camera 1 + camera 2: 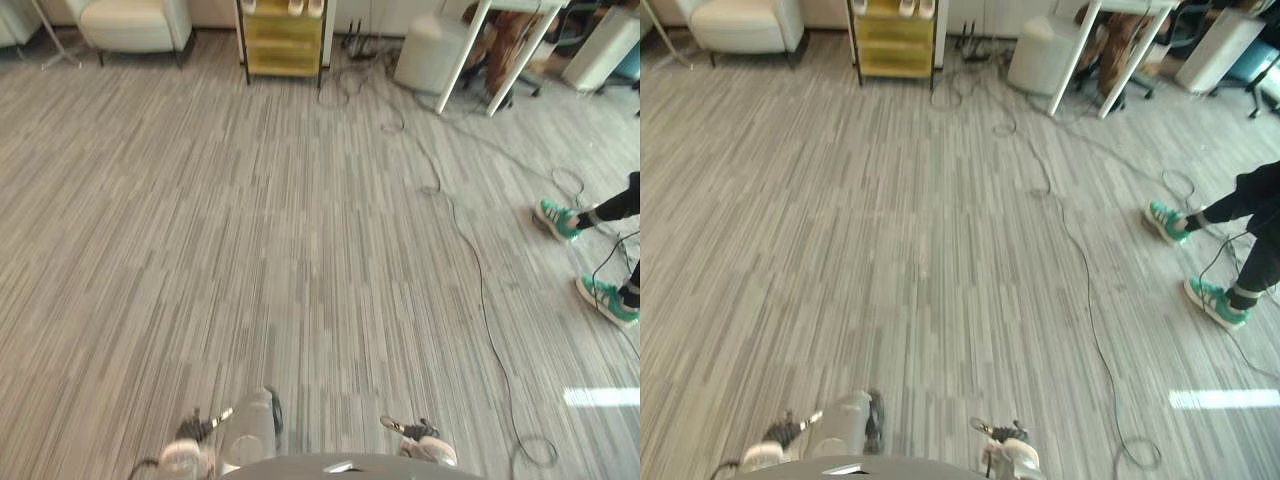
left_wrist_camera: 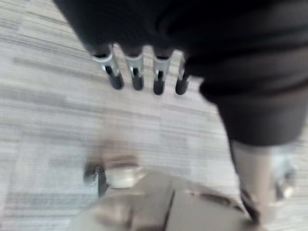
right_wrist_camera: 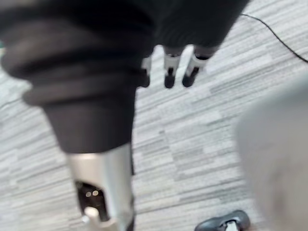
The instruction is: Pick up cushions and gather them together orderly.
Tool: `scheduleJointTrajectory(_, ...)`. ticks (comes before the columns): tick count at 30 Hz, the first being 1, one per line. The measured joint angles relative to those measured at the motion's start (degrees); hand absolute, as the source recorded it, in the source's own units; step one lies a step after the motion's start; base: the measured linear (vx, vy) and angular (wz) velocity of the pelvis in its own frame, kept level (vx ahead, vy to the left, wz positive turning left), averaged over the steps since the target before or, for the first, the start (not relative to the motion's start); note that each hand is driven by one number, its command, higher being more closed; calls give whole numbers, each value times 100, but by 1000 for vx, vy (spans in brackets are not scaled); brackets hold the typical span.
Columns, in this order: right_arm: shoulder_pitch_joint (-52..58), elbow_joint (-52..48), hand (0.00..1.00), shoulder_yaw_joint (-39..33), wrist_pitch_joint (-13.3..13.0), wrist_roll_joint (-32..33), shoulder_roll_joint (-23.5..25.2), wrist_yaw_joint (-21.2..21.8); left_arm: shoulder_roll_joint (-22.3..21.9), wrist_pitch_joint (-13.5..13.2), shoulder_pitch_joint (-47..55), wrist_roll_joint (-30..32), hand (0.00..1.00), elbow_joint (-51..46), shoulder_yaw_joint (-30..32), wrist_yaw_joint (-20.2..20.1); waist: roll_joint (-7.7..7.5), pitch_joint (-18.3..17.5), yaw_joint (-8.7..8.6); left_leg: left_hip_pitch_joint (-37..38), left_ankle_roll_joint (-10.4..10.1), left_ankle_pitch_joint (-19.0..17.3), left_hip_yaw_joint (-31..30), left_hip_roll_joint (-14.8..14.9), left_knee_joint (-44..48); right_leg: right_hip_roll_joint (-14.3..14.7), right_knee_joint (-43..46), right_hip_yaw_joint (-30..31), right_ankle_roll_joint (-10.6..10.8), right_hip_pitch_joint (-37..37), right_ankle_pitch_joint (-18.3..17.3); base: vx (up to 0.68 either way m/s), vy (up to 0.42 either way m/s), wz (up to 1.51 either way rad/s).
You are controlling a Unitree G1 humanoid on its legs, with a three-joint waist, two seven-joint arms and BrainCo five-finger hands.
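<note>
Two hands hang low at the near edge of the head views. The left hand [image 1: 197,428] is at about 7 o'clock and the right hand [image 1: 415,430] at about 5 o'clock, well apart from each other. In the left wrist view the left hand's silver, dark-tipped fingers [image 2: 111,72] are released. They reach out straight in a row from under the dark ribbed cover and grasp nothing, with the carpet showing past them. In the right wrist view the right hand's fingers [image 3: 191,71] are likewise released, straight and side by side, and hold nothing.

A grey striped carpet floor [image 1: 250,250] spreads from the hands out to the far wall. At 11 o'clock, far off, stands a cream upholstered armchair on dark legs [image 1: 135,22]. At 12 o'clock, against the far edge, is a yellow shelf unit in a dark frame [image 1: 284,42]. Toward 1 o'clock a white rounded cylindrical stool [image 1: 432,52] sits just beside the slanted white legs of a table [image 1: 462,60].

At 3 o'clock a person's legs in dark trousers [image 1: 1252,225] come in from the side. They wear teal sneakers with white soles, one [image 1: 557,220] farther off and the other [image 1: 607,300] nearer, both flat on the carpet and a little apart. A bright rectangular patch of light [image 1: 601,396] lies on the carpet at about 4 o'clock.

Where the cushions lie I cannot tell.
</note>
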Motion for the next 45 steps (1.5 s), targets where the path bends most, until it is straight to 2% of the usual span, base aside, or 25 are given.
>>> scheduleJointTrajectory(1, 6, -20, 0, -24, -12, 20, -10, 13, 9, 55, -32, -1, 0, 30, -28, 4, 13, 56, -60, 265, 32, -143, -43, -108, -10, -49, 990, -13, 114, -405, 239, 522, 123, 25)
scheduleJointTrajectory(2, 3, -125, 0, -50, -22, 9, -60, 27, -1, 91, 18, -1, 0, 28, -44, 3, 59, 145, -102, 795, 135, -295, -67, -207, -133, -152, 1917, -317, -181, -747, 116, 516, 134, 14)
scheduleJointTrajectory(4, -1, -156, 0, -45, -76, 9, -99, 113, -6, 100, 37, 0, 0, 12, -153, 3, 113, 152, -149, 1546, 180, -388, -98, -312, -634, -233, 2212, -908, -760, -1127, -262, 551, 90, 22)
scheduleJointTrajectory(5, -24, -244, 0, -47, -131, 9, -113, 120, -21, 95, -32, -4, 0, -2, -193, 3, 169, 157, -227, 1968, 186, -435, -237, -315, -950, -213, 1855, -1394, -966, -1452, -556, 573, 34, 40)
scheduleJointTrajectory(8, -69, -423, 0, -133, -144, 14, -115, 131, -76, 96, -113, -8, 0, -1, -165, 4, 251, 223, -278, 2566, 127, -504, -380, -228, -1422, 10, 496, -1729, -1119, -1989, -719, 505, -44, 36)
scheduleJointTrajectory(11, -78, -561, 0, -286, -124, 4, -142, 130, -156, 88, -159, -1, 0, 0, -78, 3, 355, 301, -378, 3224, 56, -550, -622, -6, -1998, 465, -2275, -1597, -1107, -2228, 210, 606, -147, 55)
scheduleJointTrajectory(12, -32, -556, 0, -296, -106, -5, -174, 125, -156, 83, -150, 15, 0, 6, -5, 3, 321, 322, -423, 3455, 42, -559, -845, -10, -2125, 561, -3110, -1257, -1035, -2199, 713, 677, -235, 88)
scheduleJointTrajectory(13, 21, -556, 0, -306, -69, -11, -232, 125, -234, 80, -139, 72, 0, 20, 122, 5, 329, 315, -463, 3625, -1, -584, -1072, 85, -2049, 603, -2934, -1015, -1099, -2158, 1438, 808, -309, 89)
scheduleJointTrajectory(14, 50, -544, 0, -330, -36, -14, -306, 125, -329, 77, -110, 115, 0, 23, 193, 2, 464, 313, -478, 3589, -25, -569, -1200, 189, -1817, 668, -2623, -1013, -1156, -2192, 1514, 804, -325, 75)
scheduleJointTrajectory(15, 61, -536, 0, -425, -9, -15, -428, 124, -505, 54, -145, 119, 0, -3, 276, 3, 723, 355, -467, 3360, -199, -465, -1300, 396, -1108, 734, -2182, -1209, -1289, -2189, 1129, 664, -276, 50)
scheduleJointTrajectory(16, 59, -543, 0, -445, -2, -14, -467, 124, -551, 48, -148, 118, 0, -4, 302, 1, 820, 345, -475, 3138, -356, -369, -1312, 499, -596, 769, -2080, -1294, -1363, -2153, 980, 803, -306, 42)
scheduleJointTrajectory(17, 67, -581, 0, -438, -2, -7, -519, 110, -615, 56, -175, 118, 0, -23, 500, -5, 981, 354, -493, 2418, -594, 459, -1322, 743, 1030, 895, -1980, -1448, -1488, -1882, 611, 680, -232, 24)
scheduleJointTrajectory(20, 77, -575, 0, -362, -8, 13, -511, 104, -612, 55, -156, 113, 0, -187, 542, -26, 998, 427, -408, 1676, -718, 613, -994, 1228, 3035, 1160, -2308, -1439, -1646, -998, 267, 572, -163, 0)
scheduleJointTrajectory(24, 114, -573, 0, -41, -5, 85, -448, 104, -518, 46, -130, 102, 0, -491, 411, -46, 842, 471, -291, 623, -546, 338, -484, 1443, 3709, 1204, -2969, -1414, -1595, 165, -22, 512, -85, -1)
scheduleJointTrajectory(27, -39, -492, 0, -110, 1, 107, -259, 98, -429, 30, -160, 95, 0, -547, 239, -28, 734, 534, -205, -41, -598, -12, 39, 1224, 1861, 1013, -3628, -1442, -1484, 891, 39, 608, 106, 5)
scheduleJointTrajectory(28, -64, -349, 0, -236, -4, 112, -255, 94, -396, 30, -162, 94, 0, -539, 166, 5, 685, 561, -197, 15, -606, 260, 137, 863, 143, 827, -3702, -1487, -1480, 1046, 38, 471, 211, 3)
scheduleJointTrajectory(29, -111, -345, 0, -301, -3, 111, -255, 84, -408, 24, -161, 94, 0, -530, 106, 4, 667, 574, -136, 57, -551, 1030, 80, 600, -1304, 683, -3774, -1466, -1383, 1206, -23, 463, 229, -13)
scheduleJointTrajectory(30, -72, -335, 0, -298, -4, 110, -241, 71, -413, 16, -155, 93, 0, -480, 77, 4, 632, 582, -48, 188, -643, 1660, 76, 498, -1752, 593, -3838, -1400, -1310, 1315, -69, 479, 229, -23)
scheduleJointTrajectory(31, -68, -343, 0, -251, -9, 112, -195, 56, -352, 12, -181, 72, 0, -403, 78, 3, 567, 555, 5, 391, -306, 1938, 136, 298, -1956, 515, -3922, -1326, -1312, 1431, -63, 385, 168, -10)
scheduleJointTrajectory(34, -180, -300, 0, -227, -4, 99, -17, 62, -210, -11, -210, 40, 0, -311, 42, 2, 355, 544, -68, 260, -56, 1581, 121, 200, -1497, 359, -3932, -1167, -1221, 1452, 392, 499, 280, 15)
scheduleJointTrajectory(35, -164, -291, 0, -233, -4, 97, 30, 63, -167, -5, -175, 23, 0, -226, 81, 4, 249, 515, -57, 257, 41, 1236, 138, 169, -1078, 286, -3866, -1042, -1134, 1568, 478, 397, 208, 1)
scheduleJointTrajectory(38, -129, -149, 0, -232, -26, 86, 41, 88, -139, 10, -153, -11, 0, -33, 64, -3, 164, 289, 50, 469, 57, 460, 250, 63, -728, 67, -2401, -689, -982, 1073, 401, 312, 170, -20)
scheduleJointTrajectory(41, -103, -127, 0, -172, -56, 65, -17, 114, 1, 32, -144, -11, 0, 70, -177, -2, 110, 259, -117, 869, 24, 289, 333, -180, -998, -187, 349, -454, -402, -223, 492, 281, 174, -6)
scheduleJointTrajectory(43, -49, -155, 0, -84, -62, 76, -103, 122, 17, 69, -149, -18, 0, 59, -246, -1, 128, 275, -160, 1331, 97, 190, 412, -306, -1144, -355, 1544, -853, -629, -924, 351, 254, 103, -5)
scheduleJointTrajectory(45, -64, -209, 0, -47, -95, 75, -94, 120, 16, 76, -107, -10, 0, 60, -245, 0, 140, 279, -210, 1695, 93, 130, 413, -321, -1268, -316, 1634, -1253, -800, -1150, -51, 274, 45, -3)
